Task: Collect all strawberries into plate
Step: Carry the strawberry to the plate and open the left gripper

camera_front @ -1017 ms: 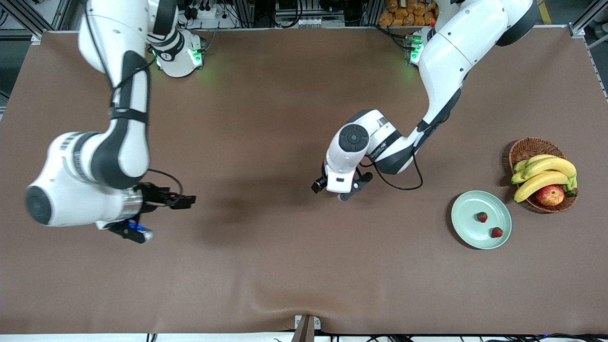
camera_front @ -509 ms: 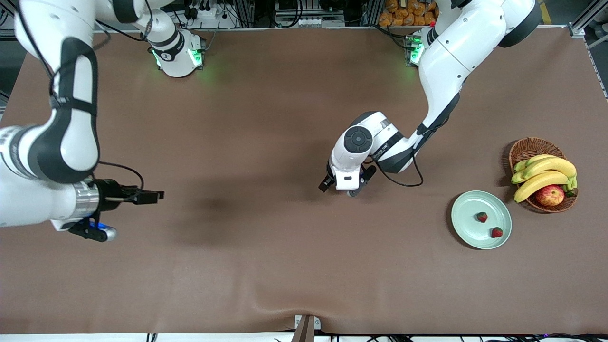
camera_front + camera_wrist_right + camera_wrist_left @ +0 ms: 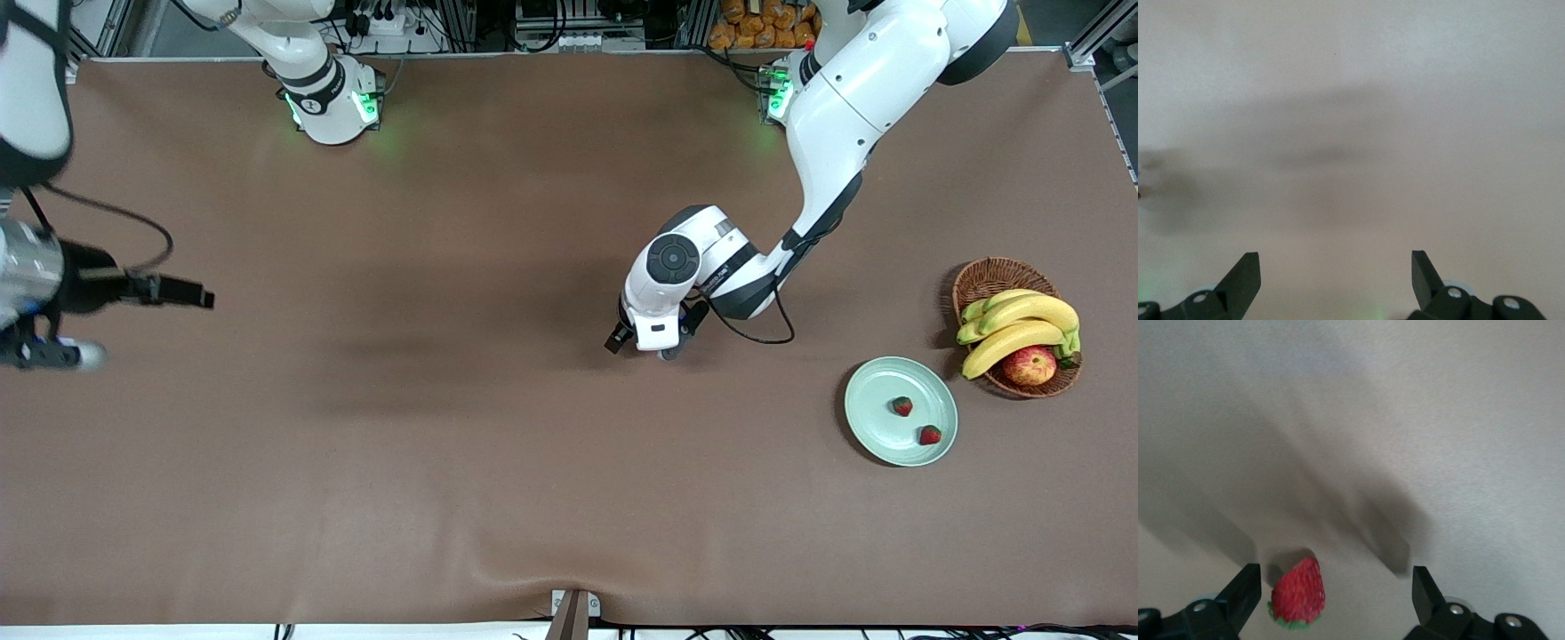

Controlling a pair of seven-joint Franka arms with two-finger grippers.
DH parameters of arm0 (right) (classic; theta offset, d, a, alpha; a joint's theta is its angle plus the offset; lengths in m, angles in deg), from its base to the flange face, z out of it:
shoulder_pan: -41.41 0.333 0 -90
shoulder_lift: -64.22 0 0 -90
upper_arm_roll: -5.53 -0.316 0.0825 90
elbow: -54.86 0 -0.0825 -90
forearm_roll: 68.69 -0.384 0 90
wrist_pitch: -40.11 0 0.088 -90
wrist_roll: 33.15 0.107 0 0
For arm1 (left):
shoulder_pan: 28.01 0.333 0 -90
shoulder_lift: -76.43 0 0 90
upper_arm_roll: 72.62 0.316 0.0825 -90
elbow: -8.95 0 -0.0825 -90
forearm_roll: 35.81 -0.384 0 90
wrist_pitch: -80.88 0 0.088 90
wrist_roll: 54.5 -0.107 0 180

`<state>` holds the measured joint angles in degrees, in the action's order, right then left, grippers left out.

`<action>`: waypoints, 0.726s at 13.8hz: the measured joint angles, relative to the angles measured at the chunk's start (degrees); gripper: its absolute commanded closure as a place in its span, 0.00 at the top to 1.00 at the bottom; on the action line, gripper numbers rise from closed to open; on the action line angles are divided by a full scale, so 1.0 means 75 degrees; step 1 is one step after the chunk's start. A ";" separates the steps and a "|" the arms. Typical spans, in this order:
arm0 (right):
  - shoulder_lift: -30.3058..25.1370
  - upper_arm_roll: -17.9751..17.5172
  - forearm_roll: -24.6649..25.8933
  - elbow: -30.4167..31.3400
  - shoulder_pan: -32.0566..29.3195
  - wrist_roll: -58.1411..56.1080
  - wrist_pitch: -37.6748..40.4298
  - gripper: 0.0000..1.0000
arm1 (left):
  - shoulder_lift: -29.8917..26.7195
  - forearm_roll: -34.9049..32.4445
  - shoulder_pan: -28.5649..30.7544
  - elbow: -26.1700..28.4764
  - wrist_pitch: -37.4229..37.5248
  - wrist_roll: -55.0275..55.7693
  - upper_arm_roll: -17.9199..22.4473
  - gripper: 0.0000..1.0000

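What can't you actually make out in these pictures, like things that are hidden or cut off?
- Third strawberry: shows only in the left wrist view, between the open left tool; in the front view the left arm's wrist covers it.
- Right tool: open over bare table; its arm is cut off by the front view's edge.
- Two strawberries on the plate: too small for detail.
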<state>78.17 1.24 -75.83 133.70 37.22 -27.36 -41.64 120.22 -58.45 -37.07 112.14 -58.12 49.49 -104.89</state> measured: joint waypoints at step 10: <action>-0.2098 -0.0214 0.0387 0.2105 -0.0089 0.0001 -0.0883 1.00 | -0.0026 -0.0005 -0.0021 0.0149 0.0010 0.0002 -0.0038 0.33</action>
<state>62.44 -0.36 -72.93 149.48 36.55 -27.35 -48.26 120.02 -58.49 -37.23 113.26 -58.04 49.50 -105.17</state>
